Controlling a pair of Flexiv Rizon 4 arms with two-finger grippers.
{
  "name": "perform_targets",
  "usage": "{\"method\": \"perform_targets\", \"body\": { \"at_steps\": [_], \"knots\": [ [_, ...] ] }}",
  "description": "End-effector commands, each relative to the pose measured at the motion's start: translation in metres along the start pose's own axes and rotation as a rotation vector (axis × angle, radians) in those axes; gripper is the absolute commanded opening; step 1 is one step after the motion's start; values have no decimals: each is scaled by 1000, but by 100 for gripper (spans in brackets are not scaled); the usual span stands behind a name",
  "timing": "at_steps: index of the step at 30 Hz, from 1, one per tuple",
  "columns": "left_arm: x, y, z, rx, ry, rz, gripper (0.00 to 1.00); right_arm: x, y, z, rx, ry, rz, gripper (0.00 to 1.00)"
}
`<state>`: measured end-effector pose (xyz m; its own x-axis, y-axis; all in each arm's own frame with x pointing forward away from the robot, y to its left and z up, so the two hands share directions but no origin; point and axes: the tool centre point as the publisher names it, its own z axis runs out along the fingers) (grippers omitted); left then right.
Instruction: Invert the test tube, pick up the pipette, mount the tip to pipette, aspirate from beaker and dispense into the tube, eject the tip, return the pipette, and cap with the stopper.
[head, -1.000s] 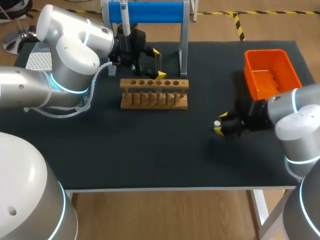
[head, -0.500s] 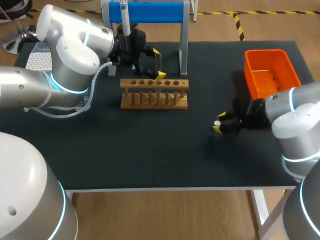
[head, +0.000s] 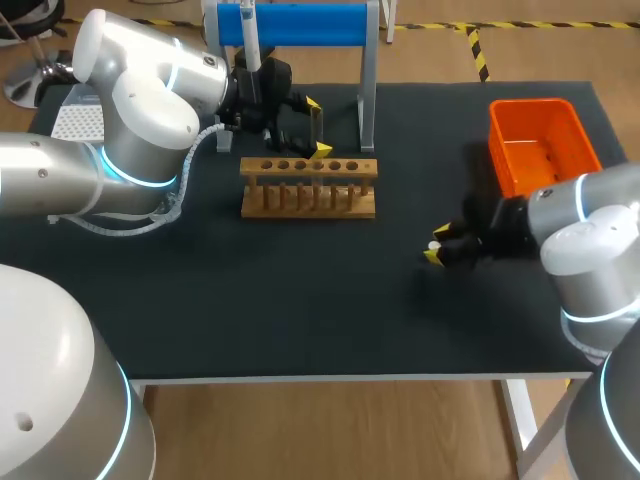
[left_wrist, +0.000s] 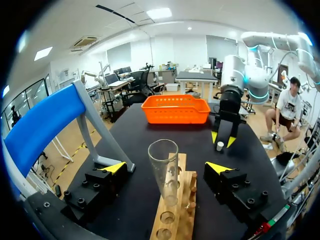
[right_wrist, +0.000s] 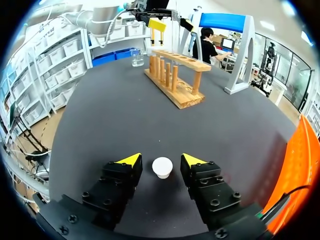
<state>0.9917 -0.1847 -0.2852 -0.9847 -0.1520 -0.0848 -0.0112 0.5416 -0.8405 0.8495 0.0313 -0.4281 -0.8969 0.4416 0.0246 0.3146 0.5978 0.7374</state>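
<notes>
The black bench (head: 300, 300) carries an orange bin (head: 540, 145) at its far right corner and a wooden rack (head: 308, 187) near its far edge. The left gripper (left_wrist: 166, 167) is open on either side of the glass test tube (left_wrist: 163, 172) standing in the rack. The right gripper (right_wrist: 161, 159) is open around the white stopper (right_wrist: 162, 167), which lies on the bench near the bin.

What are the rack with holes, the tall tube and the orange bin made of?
The rack looks like wood: light brown and matte. The tube is see-through, so glass or clear plastic; I cannot tell which. The orange bin looks like plastic: bright and smooth.
</notes>
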Motion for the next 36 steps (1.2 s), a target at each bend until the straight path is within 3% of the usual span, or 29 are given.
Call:
{"method": "perform_targets", "body": {
  "at_steps": [1, 36],
  "knots": [
    [0, 0, 0, -2, -2, -1, 100, 0, 0, 1, 4, 1, -3, 50],
    [0, 0, 0, -2, -2, -1, 100, 1, -2, 2, 14, -3, -4, 47]
  ]
}}
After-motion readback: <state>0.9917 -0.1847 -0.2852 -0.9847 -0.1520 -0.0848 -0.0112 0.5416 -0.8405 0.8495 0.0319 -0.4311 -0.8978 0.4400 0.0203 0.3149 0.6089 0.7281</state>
